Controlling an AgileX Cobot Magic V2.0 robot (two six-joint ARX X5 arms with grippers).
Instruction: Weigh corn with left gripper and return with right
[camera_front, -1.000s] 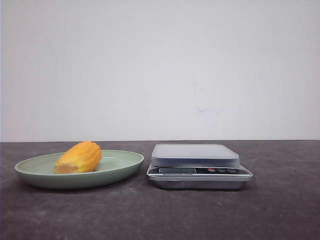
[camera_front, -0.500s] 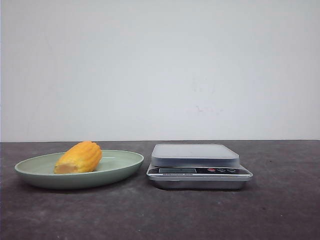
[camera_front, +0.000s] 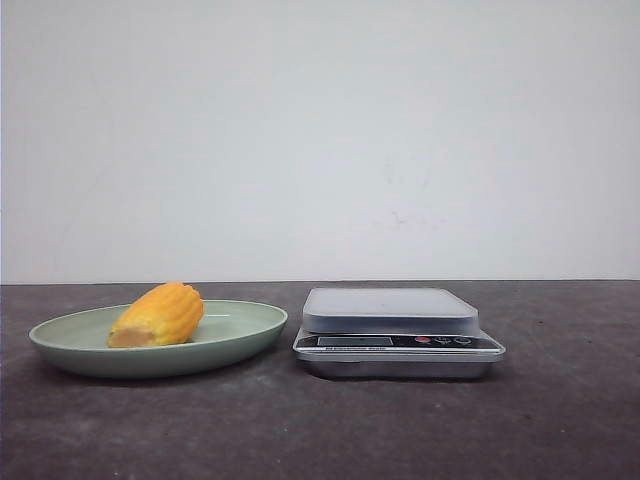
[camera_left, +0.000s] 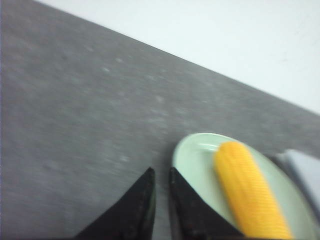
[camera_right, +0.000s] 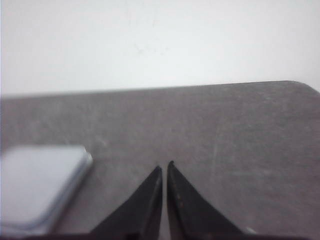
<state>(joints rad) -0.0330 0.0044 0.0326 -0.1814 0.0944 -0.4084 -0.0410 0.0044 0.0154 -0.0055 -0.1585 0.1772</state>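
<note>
Grey matte table (white wall behind) bears plate, scale.

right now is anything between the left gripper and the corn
Only the plate's rim and bare green dish, as the left wrist view shows. The left gripper is beside the plate, short of the corn.

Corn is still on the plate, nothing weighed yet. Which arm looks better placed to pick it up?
Left. Its tool sees the corn on the green plate close ahead; the right tool faces bare table beside the scale. Both tools are shut.
</note>
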